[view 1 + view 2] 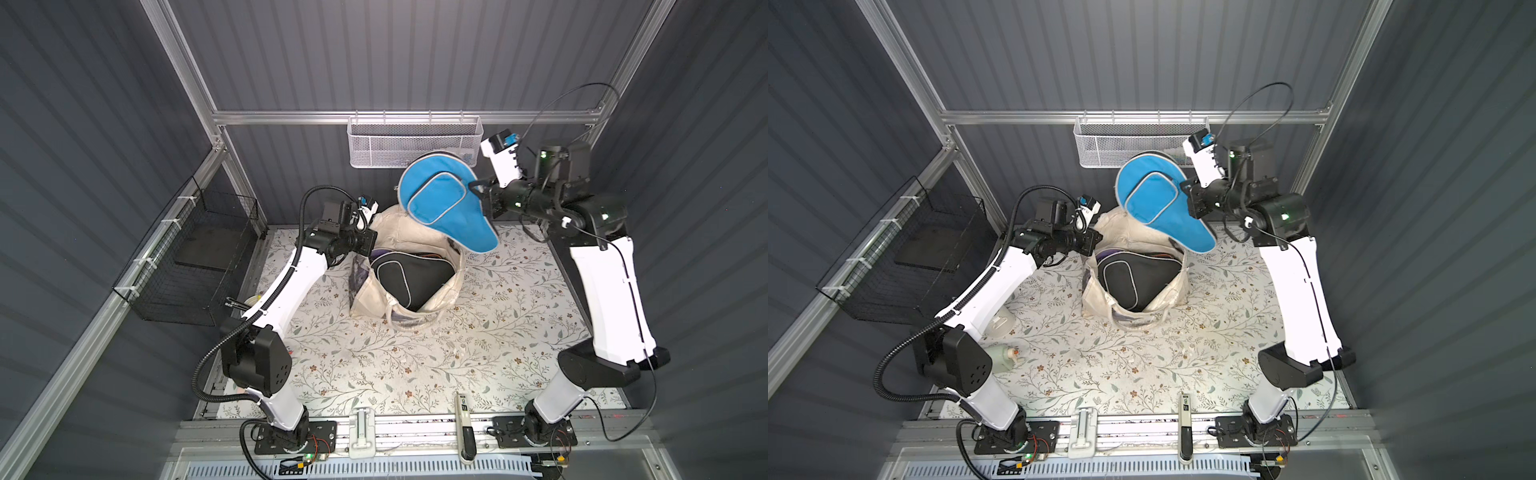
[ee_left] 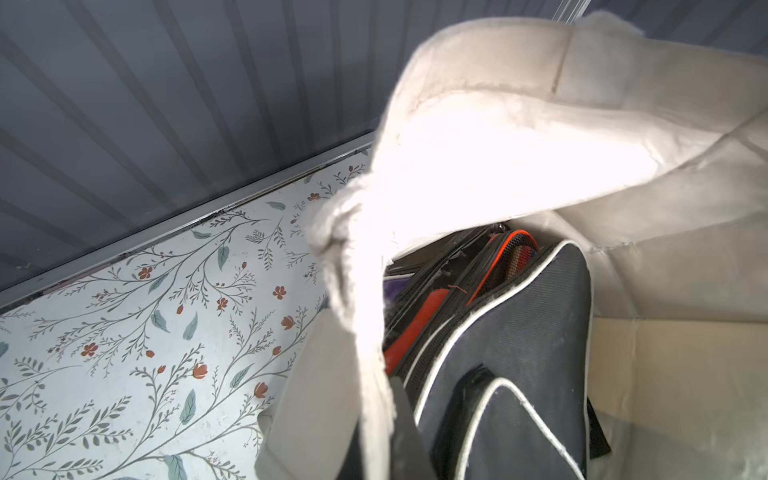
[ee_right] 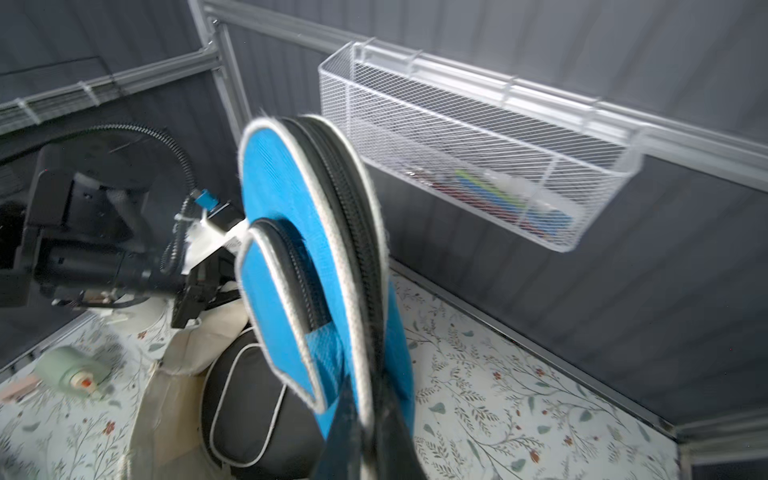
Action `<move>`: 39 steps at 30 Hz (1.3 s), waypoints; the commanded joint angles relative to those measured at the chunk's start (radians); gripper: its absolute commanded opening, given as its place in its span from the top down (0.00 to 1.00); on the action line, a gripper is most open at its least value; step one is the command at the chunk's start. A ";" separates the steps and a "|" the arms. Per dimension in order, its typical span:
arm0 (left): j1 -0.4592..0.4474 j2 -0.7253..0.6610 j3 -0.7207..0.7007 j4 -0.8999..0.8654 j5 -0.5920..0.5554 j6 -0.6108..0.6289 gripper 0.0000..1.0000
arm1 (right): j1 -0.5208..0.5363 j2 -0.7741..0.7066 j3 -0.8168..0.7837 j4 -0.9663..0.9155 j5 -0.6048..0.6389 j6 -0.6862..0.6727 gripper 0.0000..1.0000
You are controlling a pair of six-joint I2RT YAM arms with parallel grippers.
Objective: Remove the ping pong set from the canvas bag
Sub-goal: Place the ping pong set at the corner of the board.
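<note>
Blue cover (image 1: 440,203) pinched in right claw (image 1: 477,190) (above canvas bag (image 1: 365,299)).

The blue paddle cover (image 1: 446,208) and the black paddle cover (image 1: 409,276) both carry pale grey piping. The canvas bag (image 1: 399,228) is cream. The worktop (image 1: 415,365) is white with grey-green leaves and rust flowers.

- I see a white mesh basket (image 1: 411,145) on the back rail, upper centre in both top views. Coloured bits inside, too blurred to name.
- Black wire basket (image 1: 178,299) at left, dark flat slab inside.
- Floral table cover (image 1: 415,365).
- Pale green bottle (image 1: 1003,355) on the cover, lower left.
- White-and-black handheld device (image 1: 464,428), bottom centre.
</note>
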 commanded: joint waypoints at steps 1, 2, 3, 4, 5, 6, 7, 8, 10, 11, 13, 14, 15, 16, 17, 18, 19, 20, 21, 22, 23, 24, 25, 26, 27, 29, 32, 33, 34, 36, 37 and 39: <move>0.001 -0.053 0.006 0.093 0.044 0.033 1.00 | -0.051 -0.060 0.038 0.098 0.079 0.052 1.00; 0.000 -0.055 0.005 0.095 0.044 0.033 1.00 | -0.068 -0.071 0.035 0.093 0.094 0.055 1.00; 0.001 -0.056 0.005 0.097 0.046 0.034 1.00 | -0.087 -0.085 0.023 0.089 0.114 0.059 1.00; 0.001 -0.057 0.005 0.100 0.047 0.036 1.00 | -0.105 -0.100 0.007 0.091 0.130 0.063 1.00; 0.000 -0.058 0.005 0.103 0.050 0.034 1.00 | -0.131 -0.117 -0.018 0.092 0.145 0.070 1.00; 0.001 -0.058 0.006 0.105 0.052 0.037 1.00 | -0.161 -0.136 -0.049 0.096 0.158 0.081 1.00; 0.000 -0.058 0.006 0.107 0.055 0.036 1.00 | -0.186 -0.155 -0.084 0.102 0.173 0.086 1.00; 0.000 -0.058 0.006 0.111 0.059 0.036 1.00 | -0.213 -0.178 -0.131 0.111 0.188 0.096 1.00; 0.000 -0.058 0.007 0.115 0.069 0.034 1.00 | -0.276 -0.228 -0.246 0.142 0.190 0.114 1.00; 0.001 -0.058 0.008 0.117 0.073 0.035 1.00 | -0.307 -0.259 -0.322 0.174 0.179 0.127 1.00; 0.001 -0.057 0.008 0.119 0.078 0.033 1.00 | -0.366 -0.320 -0.467 0.232 0.135 0.157 1.00; 0.000 -0.056 0.007 0.120 0.079 0.034 1.00 | -0.395 -0.346 -0.541 0.259 0.114 0.176 1.00; 0.000 -0.057 0.007 0.122 0.081 0.033 1.00 | -0.417 -0.368 -0.604 0.282 0.089 0.189 1.00; 0.000 -0.058 0.006 0.123 0.083 0.033 1.00 | -0.445 -0.394 -0.674 0.309 0.060 0.205 1.00; 0.001 -0.059 0.004 0.125 0.086 0.033 1.00 | -0.468 -0.414 -0.737 0.340 0.036 0.221 1.00; 0.000 -0.061 0.001 0.125 0.087 0.034 1.00 | -0.490 -0.423 -0.792 0.367 0.014 0.230 1.00; 0.000 -0.063 -0.001 0.128 0.089 0.034 1.00 | -0.517 -0.437 -0.847 0.397 -0.027 0.244 1.00; 0.000 -0.064 -0.003 0.127 0.090 0.034 1.00 | -0.542 -0.447 -0.906 0.441 -0.063 0.262 1.00; 0.000 -0.066 -0.004 0.127 0.093 0.036 1.00 | -0.562 -0.453 -0.956 0.488 -0.108 0.275 1.00; 0.000 -0.068 -0.008 0.128 0.095 0.038 1.00 | -0.583 -0.454 -1.006 0.542 -0.146 0.294 1.00; 0.000 -0.070 -0.011 0.131 0.096 0.037 1.00 | -0.605 -0.441 -1.037 0.577 -0.215 0.316 1.00; 0.000 -0.070 -0.012 0.131 0.097 0.037 1.00 | -0.619 -0.424 -1.052 0.603 -0.256 0.331 1.00; 0.000 -0.072 -0.014 0.133 0.096 0.036 1.00 | -0.632 -0.400 -1.065 0.616 -0.289 0.346 1.00; 0.000 -0.073 -0.016 0.134 0.098 0.036 1.00 | -0.641 -0.373 -1.073 0.663 -0.317 0.357 1.00; 0.000 -0.075 -0.019 0.133 0.101 0.034 1.00 | -0.646 -0.348 -1.074 0.682 -0.345 0.361 1.00; 0.000 -0.079 -0.026 0.136 0.101 0.033 1.00 | -0.658 -0.284 -1.058 0.713 -0.400 0.371 1.00; 0.000 -0.084 -0.036 0.138 0.101 0.033 1.00 | -0.678 -0.180 -1.007 0.741 -0.485 0.383 1.00; 0.000 -0.085 -0.039 0.139 0.101 0.033 1.00 | -0.688 -0.150 -0.990 0.750 -0.511 0.389 1.00; 0.000 -0.086 -0.041 0.139 0.100 0.034 1.00 | -0.702 -0.110 -0.972 0.765 -0.546 0.401 1.00; 0.000 -0.086 -0.043 0.137 0.101 0.036 1.00 | -0.732 -0.031 -0.926 0.775 -0.586 0.427 1.00; 0.000 -0.085 -0.042 0.136 0.101 0.036 1.00 | -0.750 0.012 -0.902 0.780 -0.607 0.438 1.00; 0.000 -0.084 -0.043 0.134 0.101 0.037 1.00 | -0.779 0.088 -0.856 0.786 -0.641 0.451 1.00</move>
